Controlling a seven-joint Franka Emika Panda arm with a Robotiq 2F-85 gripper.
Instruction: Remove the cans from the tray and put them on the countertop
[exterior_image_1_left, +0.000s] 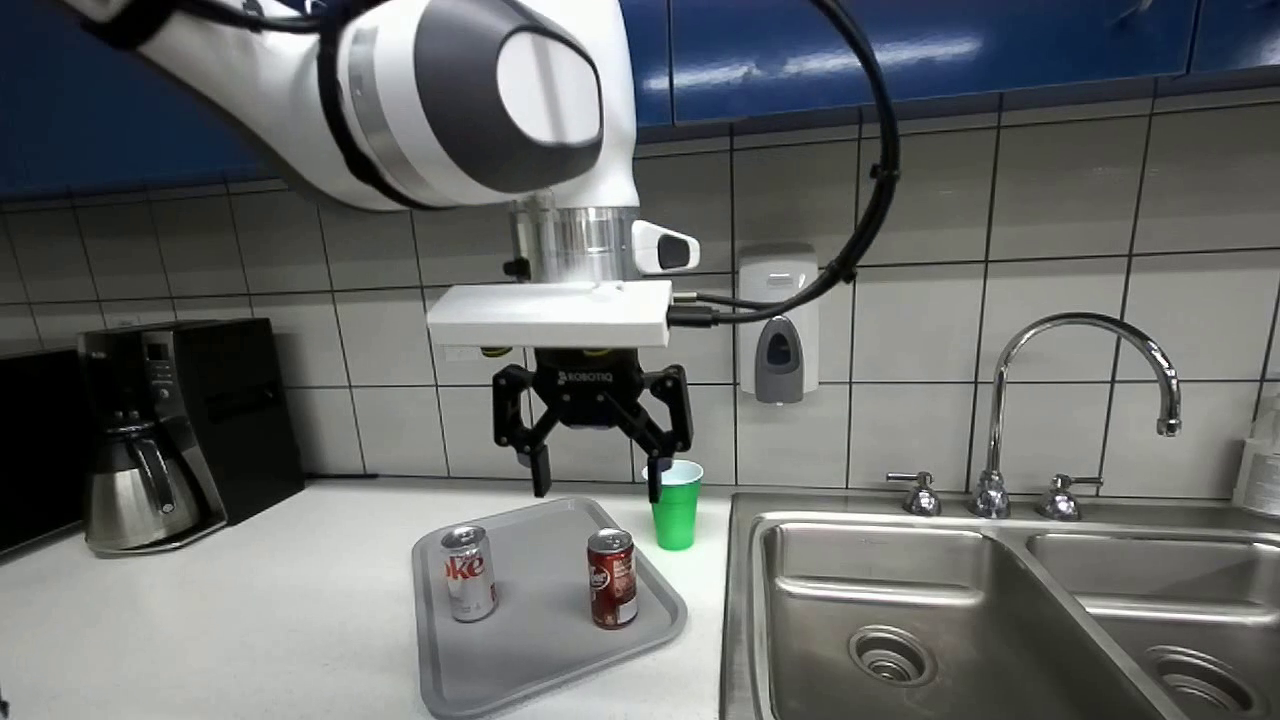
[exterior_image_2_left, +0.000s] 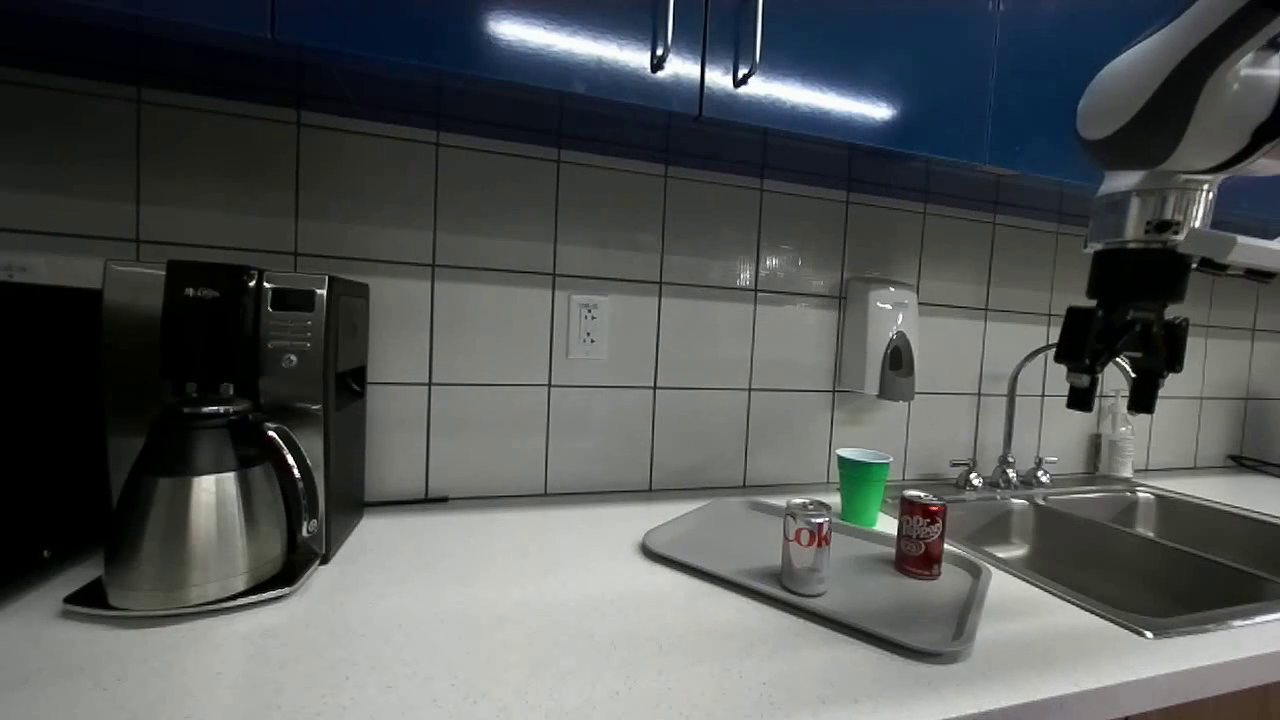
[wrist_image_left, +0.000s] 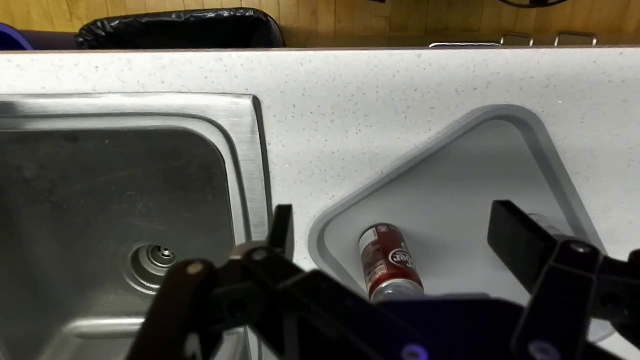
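Black two-fingered gripper (exterior_image_1_left: 597, 490) hangs high, spread wide — silver-white, red-lettered metal can (exterior_image_1_left: 470, 578) and dark-red metal can (exterior_image_1_left: 612, 580) both stand upright on the flat, grey, round-cornered tray (exterior_image_1_left: 538, 640)!

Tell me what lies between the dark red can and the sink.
From the dark red can toward the sink come only the low-rimmed tray it stands on, then a strip of countertop; an exterior view shows this.

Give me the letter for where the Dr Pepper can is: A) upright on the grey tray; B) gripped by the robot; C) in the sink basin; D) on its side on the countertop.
A: both exterior views show the Dr Pepper can standing upright on the grey tray, apart from the open gripper.
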